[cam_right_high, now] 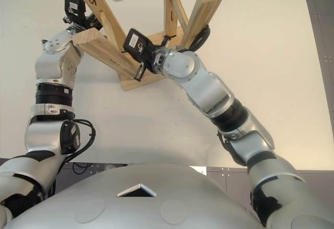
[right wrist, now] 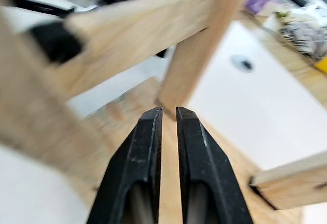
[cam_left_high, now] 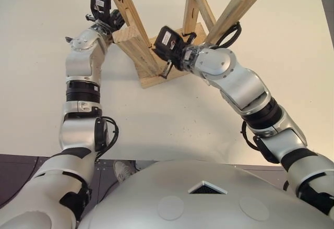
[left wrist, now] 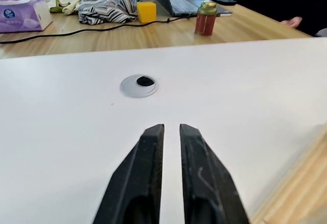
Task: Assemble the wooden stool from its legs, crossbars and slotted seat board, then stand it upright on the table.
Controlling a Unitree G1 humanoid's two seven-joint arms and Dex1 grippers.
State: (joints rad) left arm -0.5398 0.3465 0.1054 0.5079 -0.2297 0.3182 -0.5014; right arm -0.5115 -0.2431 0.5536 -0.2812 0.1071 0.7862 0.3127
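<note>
Overhead, upturned stool (cam_left_high: 138,44), right claw (right wrist: 167,110) closed

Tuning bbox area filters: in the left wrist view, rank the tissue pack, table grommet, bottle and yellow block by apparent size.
1. tissue pack, largest, though cut by the frame edge
2. grommet and bottle: about alike, and the grommet is nearer the camera, so unranked
3. yellow block, smallest

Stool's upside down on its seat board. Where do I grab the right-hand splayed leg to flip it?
Probably the right-hand leg mid-length, coming from the robot's right: that outer side is bare, while a crossbar crowds its inner side. It leans outward from the seat board, so tilt the grip square across it.
</note>
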